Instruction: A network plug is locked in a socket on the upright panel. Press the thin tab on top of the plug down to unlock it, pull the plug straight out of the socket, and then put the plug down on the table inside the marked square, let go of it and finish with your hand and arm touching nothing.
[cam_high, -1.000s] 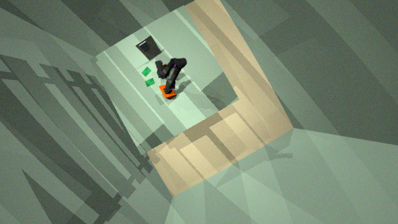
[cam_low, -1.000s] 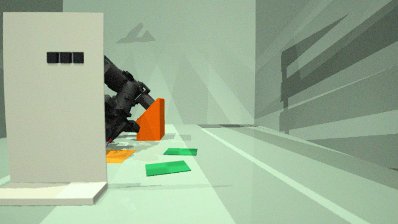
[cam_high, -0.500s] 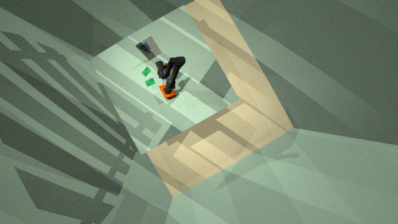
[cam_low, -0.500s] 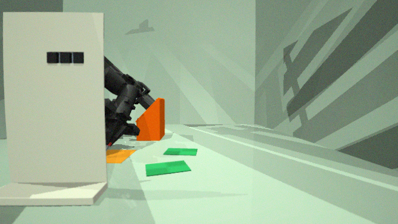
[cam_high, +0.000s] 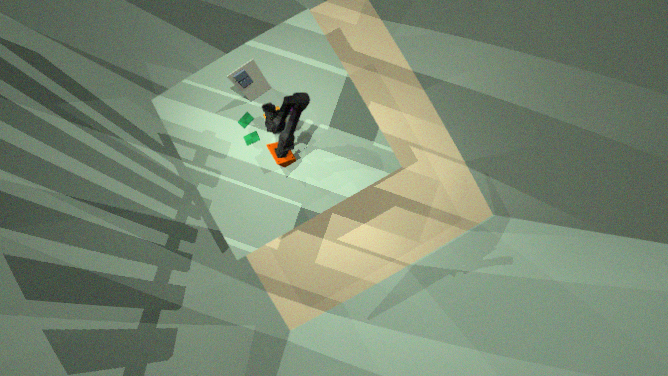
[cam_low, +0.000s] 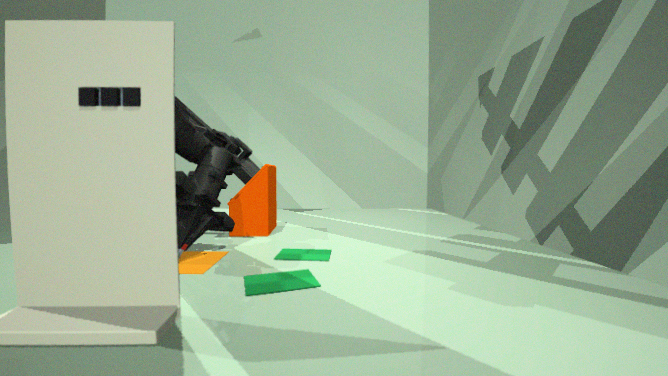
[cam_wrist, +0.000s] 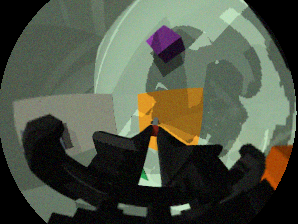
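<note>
pale green table surface (cam_high: 320, 170) (cam_low: 380, 280), streaked with shadow, supports the upright panel (cam_high: 257, 82) (cam_low: 95, 200) (cam_wrist: 65, 120). the gripper (cam_low: 184, 246) (cam_wrist: 154, 128) is closed on the plug (cam_low: 184, 247) (cam_wrist: 155, 130), a small part with a red section. the plug is positioned above the orange square (cam_low: 202, 262) (cam_wrist: 172, 112), clear of the panel. a purple cube (cam_wrist: 166, 44) lies beyond the square.

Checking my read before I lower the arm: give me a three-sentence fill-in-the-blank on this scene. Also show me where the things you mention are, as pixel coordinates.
The gripper (cam_wrist: 154, 128) is over the ____ square (cam_wrist: 172, 107) (cam_low: 202, 262).
Beyond that square in the wrist view lies a ____ cube (cam_wrist: 166, 44).
The two patches (cam_high: 245, 120) (cam_low: 282, 282) beside the arm are ____.

Missing words: orange; purple; green.
</note>
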